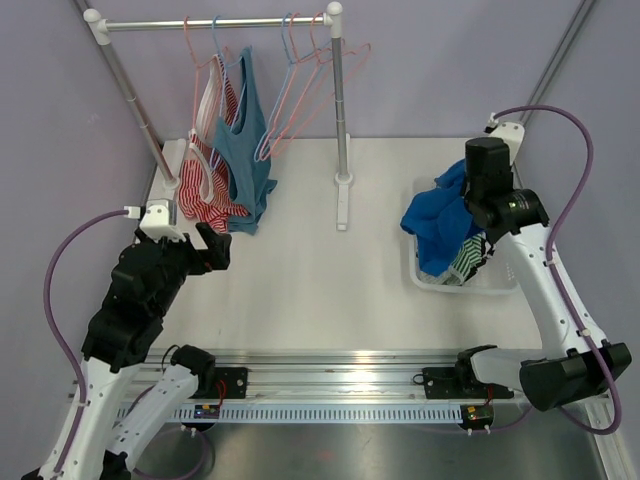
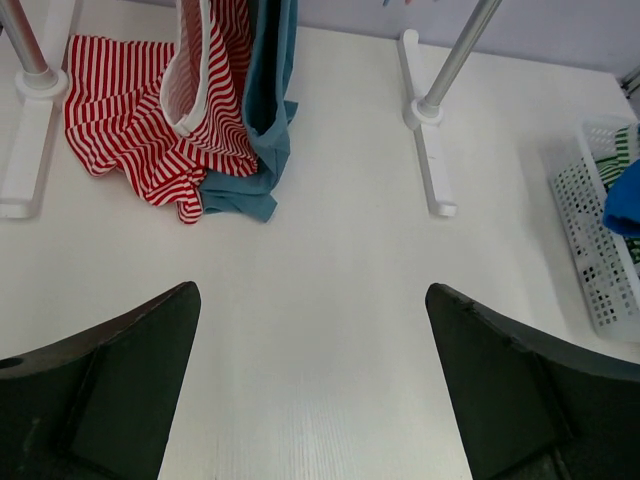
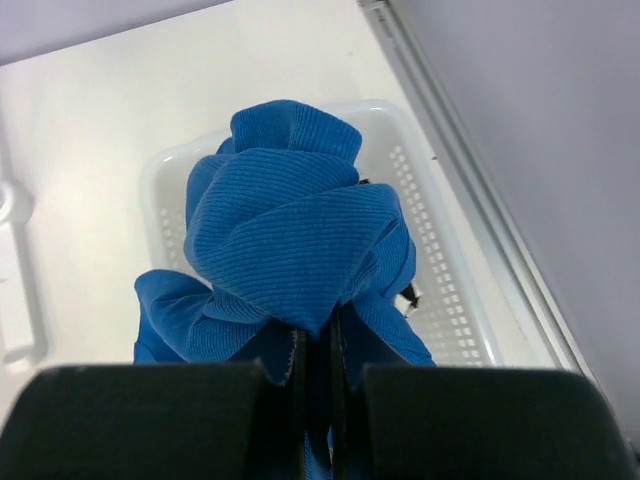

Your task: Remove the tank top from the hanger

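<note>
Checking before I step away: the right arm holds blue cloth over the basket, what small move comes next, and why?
Probably open the right fingers: they are pinched shut on the blue garment, which hangs bunched directly over the white basket, so releasing should drop it in.

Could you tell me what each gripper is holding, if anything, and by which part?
The right gripper pinches a bunched fold of the blue garment over the basket; the left gripper holds nothing.
</note>
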